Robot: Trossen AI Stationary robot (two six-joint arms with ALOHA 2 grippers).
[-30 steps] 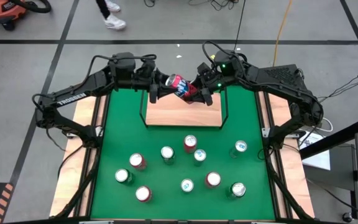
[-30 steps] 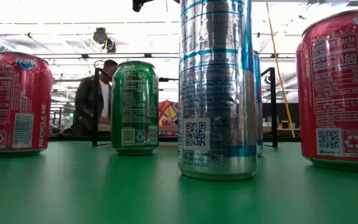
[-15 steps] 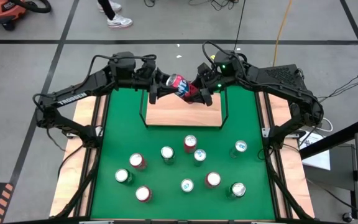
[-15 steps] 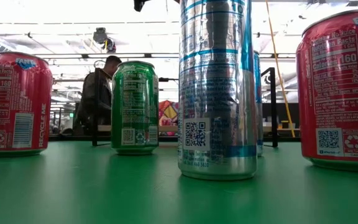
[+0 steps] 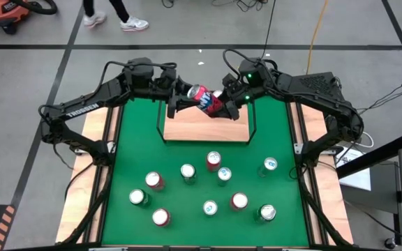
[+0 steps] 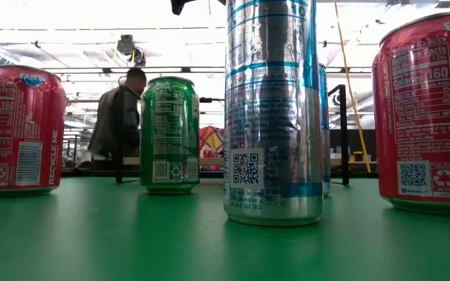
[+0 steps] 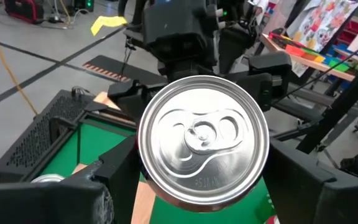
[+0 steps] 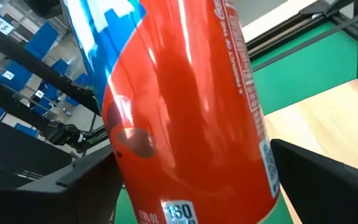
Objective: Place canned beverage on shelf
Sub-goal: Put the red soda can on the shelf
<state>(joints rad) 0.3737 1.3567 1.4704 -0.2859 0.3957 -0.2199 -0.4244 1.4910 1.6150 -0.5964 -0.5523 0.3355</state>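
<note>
A red and blue can (image 5: 206, 98) lies tilted in the air above the shelf (image 5: 204, 127), a light-wood board with thin black rails at the mat's far end. The can's silver top (image 7: 204, 140) faces my left gripper (image 5: 181, 98), which is shut on that end. My right gripper (image 5: 227, 104) is open at the can's other end. Its fingers (image 8: 319, 177) stand on either side of the red wall (image 8: 191, 118), a thin gap showing beside one. My left gripper pinches the can at its top end, one finger (image 7: 98, 193) on each side of the rim (image 7: 146, 169). The fingers come nearly level from the table's left and lie along the can. The can hangs clear of the shelf, tilted, its top toward the left arm.
Several upright cans, red, green and silver-blue, stand spread over the near half of the green mat (image 5: 138, 150). In the low view they fill the foreground (image 6: 273, 117). A person (image 6: 119, 117) moves in the room behind the table.
My right gripper has tipped a little further downward beside the can. The can has stayed in the air above the shelf between both grippers. The person beyond the table's far edge has walked on.
</note>
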